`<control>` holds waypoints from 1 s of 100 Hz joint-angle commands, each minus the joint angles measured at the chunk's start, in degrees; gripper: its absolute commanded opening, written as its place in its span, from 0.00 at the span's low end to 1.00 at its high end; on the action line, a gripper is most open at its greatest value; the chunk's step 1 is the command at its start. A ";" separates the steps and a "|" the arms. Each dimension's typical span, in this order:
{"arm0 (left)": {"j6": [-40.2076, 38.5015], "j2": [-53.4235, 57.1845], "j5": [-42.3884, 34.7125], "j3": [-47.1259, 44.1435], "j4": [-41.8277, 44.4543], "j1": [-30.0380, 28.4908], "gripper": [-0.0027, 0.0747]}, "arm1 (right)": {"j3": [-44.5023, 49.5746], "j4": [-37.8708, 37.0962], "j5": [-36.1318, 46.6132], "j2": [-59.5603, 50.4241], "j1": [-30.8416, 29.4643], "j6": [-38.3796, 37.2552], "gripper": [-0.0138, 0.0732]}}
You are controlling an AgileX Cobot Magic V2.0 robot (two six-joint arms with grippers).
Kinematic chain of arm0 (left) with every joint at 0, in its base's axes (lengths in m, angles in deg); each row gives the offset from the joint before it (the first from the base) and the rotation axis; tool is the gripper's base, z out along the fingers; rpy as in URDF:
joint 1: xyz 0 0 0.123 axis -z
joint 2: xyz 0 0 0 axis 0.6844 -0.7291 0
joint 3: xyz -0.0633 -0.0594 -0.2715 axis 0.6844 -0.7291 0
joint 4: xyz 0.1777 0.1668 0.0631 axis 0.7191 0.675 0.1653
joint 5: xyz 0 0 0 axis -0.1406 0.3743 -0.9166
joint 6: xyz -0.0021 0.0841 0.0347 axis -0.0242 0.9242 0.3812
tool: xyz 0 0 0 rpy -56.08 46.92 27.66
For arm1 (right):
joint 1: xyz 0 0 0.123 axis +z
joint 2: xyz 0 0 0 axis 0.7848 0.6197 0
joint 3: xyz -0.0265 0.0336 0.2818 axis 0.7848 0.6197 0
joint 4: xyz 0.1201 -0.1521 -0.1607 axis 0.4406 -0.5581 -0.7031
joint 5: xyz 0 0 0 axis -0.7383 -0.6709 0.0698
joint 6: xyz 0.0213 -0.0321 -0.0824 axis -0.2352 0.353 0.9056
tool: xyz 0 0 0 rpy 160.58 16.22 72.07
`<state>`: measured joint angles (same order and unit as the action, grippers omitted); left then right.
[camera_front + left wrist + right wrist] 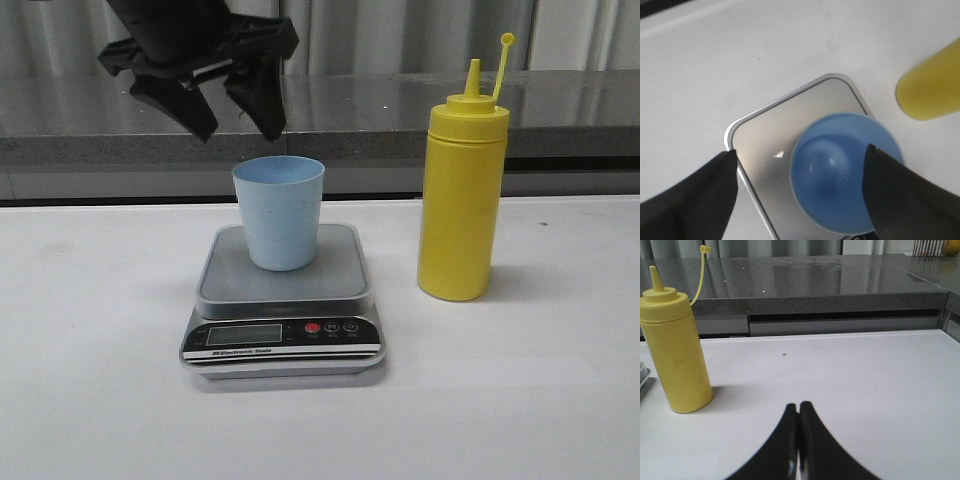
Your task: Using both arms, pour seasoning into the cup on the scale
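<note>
The pale blue cup (279, 212) stands upright on the silver-grey scale (283, 300), empty as seen from above in the left wrist view (845, 172). My left gripper (240, 125) hangs open above and slightly left of the cup, touching nothing; in its wrist view the gripper (801, 155) spans part of the scale platform (770, 135) and the cup. The yellow seasoning bottle (461, 195) stands right of the scale, its tethered cap off the nozzle. My right gripper (798, 406) is shut and empty, well above the table, to the right of the bottle (675, 347).
A dark grey counter ledge (400, 110) runs along the back of the white table (520, 380). The scale's black front panel with LCD and red button (312, 327) faces the front edge.
</note>
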<state>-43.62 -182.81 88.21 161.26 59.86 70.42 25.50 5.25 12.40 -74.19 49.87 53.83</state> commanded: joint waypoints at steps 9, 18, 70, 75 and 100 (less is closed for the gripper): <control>-1.05 8.03 -6.95 -3.33 -0.33 -2.78 0.69 | -1.22 -0.31 4.49 -1.14 -0.30 0.17 0.08; -1.05 11.73 -9.32 -7.92 -0.43 -5.79 0.69 | -1.22 -0.31 4.49 -1.14 -0.30 0.17 0.08; -1.05 41.88 -26.14 -36.89 -0.65 -20.35 0.68 | -1.22 -0.31 4.49 -1.14 -0.30 0.17 0.08; -1.05 45.04 -27.82 -39.62 -0.65 -20.35 0.68 | -1.22 -0.31 4.49 -1.14 -0.30 0.17 0.08; -1.05 62.25 -33.15 -52.52 -0.16 -20.35 0.68 | -1.22 -0.31 4.49 -1.14 -0.30 0.17 0.08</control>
<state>-44.12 -126.08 60.94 110.40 59.86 50.15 25.50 5.25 12.40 -74.19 49.87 53.83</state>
